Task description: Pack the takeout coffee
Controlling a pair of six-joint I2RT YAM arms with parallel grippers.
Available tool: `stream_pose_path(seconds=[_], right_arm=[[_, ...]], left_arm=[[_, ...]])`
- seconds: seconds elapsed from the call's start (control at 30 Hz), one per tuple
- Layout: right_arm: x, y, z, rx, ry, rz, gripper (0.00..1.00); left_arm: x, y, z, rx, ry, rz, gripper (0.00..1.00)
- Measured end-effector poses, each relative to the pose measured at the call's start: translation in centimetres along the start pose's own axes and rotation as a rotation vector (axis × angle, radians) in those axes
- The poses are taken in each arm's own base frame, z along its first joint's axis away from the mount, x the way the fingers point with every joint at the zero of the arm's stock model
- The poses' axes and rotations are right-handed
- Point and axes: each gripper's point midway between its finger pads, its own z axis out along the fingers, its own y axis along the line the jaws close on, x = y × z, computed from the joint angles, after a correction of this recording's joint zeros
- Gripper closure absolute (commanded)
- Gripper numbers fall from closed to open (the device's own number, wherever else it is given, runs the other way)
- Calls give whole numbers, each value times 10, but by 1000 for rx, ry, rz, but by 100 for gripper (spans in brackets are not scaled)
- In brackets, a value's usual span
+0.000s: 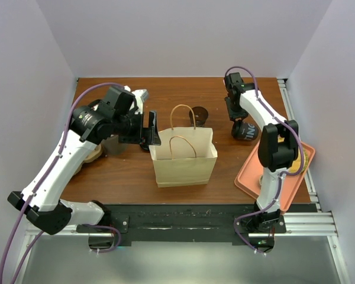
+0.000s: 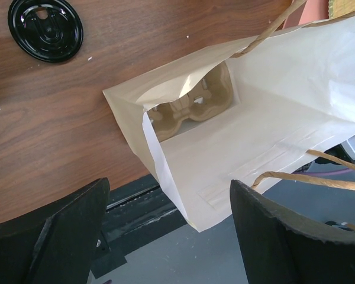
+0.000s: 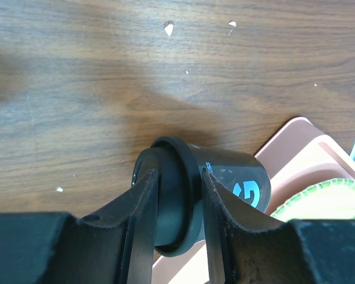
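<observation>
Two weak points are presented here: the grip and the bag's mouth. The takeout coffee [image 3: 231,177] is clamped at its black lid between the jaws of the right gripper [image 3: 178,177]. It is over the table [image 1: 124,171], just beside the far corner of the salmon tray [image 1: 247,176] and well apart from the paper bag [image 1: 183,163]; whether its base is touching the wood cannot be told. Because the hold is taken on the lid and not on the cup wall, the lid could be squeezed loose or pulled off in the carry, and the cup dropped or spilled. The cup also appears tilted, so a leak could be provoked if that lean is increased. The bag is not held: the jaws of the left gripper [image 2: 168,189] are spread wide near its left rim, closed on nothing. One side of the mouth is folded inward and the twisted handles [image 1: 183,116] are arched over it, so the cup could be caught there and the bag knocked over or pushed along. Inside, a moulded cup carrier [image 2: 192,106] is seen; if a well is missed, the cup could be left leaning.
</observation>
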Motion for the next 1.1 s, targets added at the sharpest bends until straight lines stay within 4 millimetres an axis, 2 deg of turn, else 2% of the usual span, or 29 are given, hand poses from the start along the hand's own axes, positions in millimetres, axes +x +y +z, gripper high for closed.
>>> stream_pose_path(seconds=[0.13,0.23,0.47,0.57,0.63,0.93,1.1], right_arm=[[-3,0,-8,-16,-20,9,75],[-9,4,-24,-69,-65,32,76],[-29,31,-88,-354,-276,175,78],[-33,41,-100,-468,-338,243,77],[-32,46,-97,-530,-351,292,75],[-2,43,-45,-672,-290,520,74],[5,30,-39,-705,-314,596,71]], left_arm=[[-1,-1,0,7,-2,1,13],[-1,-2,1,9,-2,2,12],[-1,-2,1,14,-3,9,12],[-1,-3,1,20,-4,10,12],[-1,-3,1,21,-3,11,12],[-6,-6,-7,30,-20,32,12],[-6,-6,-7,28,-16,35,12]])
